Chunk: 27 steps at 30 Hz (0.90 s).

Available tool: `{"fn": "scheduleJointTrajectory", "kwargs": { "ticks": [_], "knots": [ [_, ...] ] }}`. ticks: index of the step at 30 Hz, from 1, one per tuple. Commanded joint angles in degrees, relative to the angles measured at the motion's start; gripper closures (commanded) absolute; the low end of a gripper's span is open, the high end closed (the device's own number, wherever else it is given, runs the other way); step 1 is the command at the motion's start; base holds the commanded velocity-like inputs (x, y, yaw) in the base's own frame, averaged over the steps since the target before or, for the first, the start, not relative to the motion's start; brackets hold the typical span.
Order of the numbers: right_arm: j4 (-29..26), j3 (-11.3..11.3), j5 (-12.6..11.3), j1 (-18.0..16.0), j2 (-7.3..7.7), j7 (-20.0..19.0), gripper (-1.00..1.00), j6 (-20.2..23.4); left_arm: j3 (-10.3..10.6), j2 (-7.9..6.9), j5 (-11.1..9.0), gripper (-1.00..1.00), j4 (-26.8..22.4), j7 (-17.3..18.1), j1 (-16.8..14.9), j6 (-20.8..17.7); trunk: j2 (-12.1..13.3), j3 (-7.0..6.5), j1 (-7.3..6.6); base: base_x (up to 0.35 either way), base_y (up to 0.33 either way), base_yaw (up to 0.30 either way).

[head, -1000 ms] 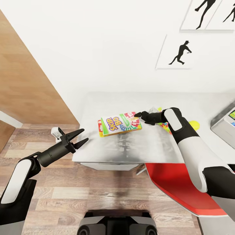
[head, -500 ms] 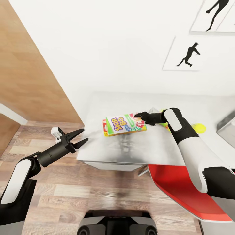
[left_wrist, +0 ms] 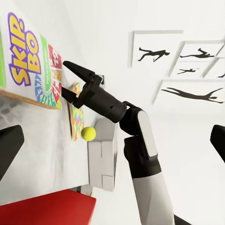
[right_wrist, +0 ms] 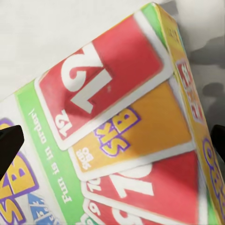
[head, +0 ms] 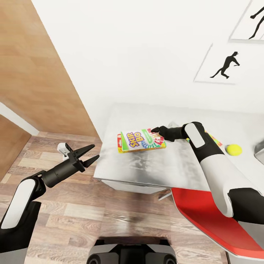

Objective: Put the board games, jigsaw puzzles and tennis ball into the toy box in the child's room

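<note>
Two hands: the right hand [head: 155, 129] spread over the Skip-Bo box [head: 141, 140] (contact unclear), left hand [head: 91, 153] apart, empty.

Red chair seat [head: 205, 214] tucked at the counter's near edge, over wood-plank floor [head: 73, 216]. Wooden panel [head: 40, 73] leans along the white wall [head: 139, 55]; two black silhouette posters [head: 225, 65] hang upper right.

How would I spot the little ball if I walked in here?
Find the pale marbled table against the white wall. Near its right side, past the Skip-Bo box, the tennis ball lies on the tabletop. It is the one round, plain yellow-green thing; its neighbours are a flat printed puzzle and a bulky grey-white box.
</note>
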State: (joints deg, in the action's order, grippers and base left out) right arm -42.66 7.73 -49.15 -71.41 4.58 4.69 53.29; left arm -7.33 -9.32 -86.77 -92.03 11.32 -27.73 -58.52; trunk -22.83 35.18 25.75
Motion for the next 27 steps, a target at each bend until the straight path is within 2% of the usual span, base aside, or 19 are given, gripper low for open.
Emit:
{"fn": "scheduleJointTrajectory", "kwargs": {
  "ticks": [1, 18, 27],
  "knots": [
    [-0.05, 0.23, -0.59, -0.04, 0.09, 0.49, -1.0, 0.06, -0.05, 0.0, 0.55, -1.0, 0.01, 0.55, -0.04, -0.2, -0.09, 0.07, 0.03, 0.0, 0.0, 0.027],
    [-0.05, 0.18, -0.6, 0.03, 0.2, 0.49, -1.0, 0.06, -0.15, 0.0, 0.49, -1.0, 0.01, 0.6, -0.04, -0.24, -0.09, 0.05, 0.03, -0.006, 0.001, 0.007],
    [-0.06, 0.18, -0.52, 0.02, 0.06, 0.49, -1.0, 0.05, -1.55, 0.08, 0.47, -1.0, -0.01, 0.63, 0.06, -0.25, -0.09, -0.02, 0.03, -0.038, 0.013, 0.111]
  ]
}}
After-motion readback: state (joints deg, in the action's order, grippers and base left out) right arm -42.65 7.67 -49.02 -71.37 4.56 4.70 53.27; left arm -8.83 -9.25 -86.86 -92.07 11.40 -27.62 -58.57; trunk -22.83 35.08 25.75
